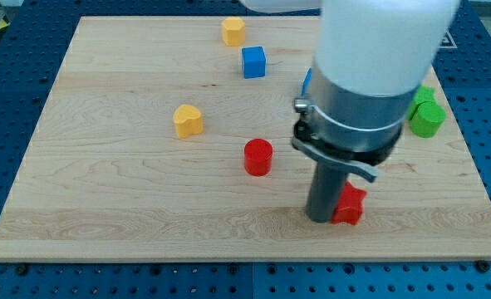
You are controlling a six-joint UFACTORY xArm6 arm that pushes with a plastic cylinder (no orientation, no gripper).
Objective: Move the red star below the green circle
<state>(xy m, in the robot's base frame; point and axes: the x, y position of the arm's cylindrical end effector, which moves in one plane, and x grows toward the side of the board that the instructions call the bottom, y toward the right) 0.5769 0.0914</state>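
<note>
The red star [351,205] lies near the view's bottom, right of centre, partly hidden by my rod. My tip [321,219] rests on the board against the star's left side. The green circle [427,120] sits at the board's right edge, above and to the right of the star. A second green block [424,95] shows just above it, partly hidden behind the arm.
A red cylinder [258,157] stands left of my tip. A yellow heart [189,121] lies further left. A blue cube [253,61] and a yellow block [233,31] sit near the top. A blue block [307,80] peeks out behind the arm. The wooden board [104,208] ends just below the star.
</note>
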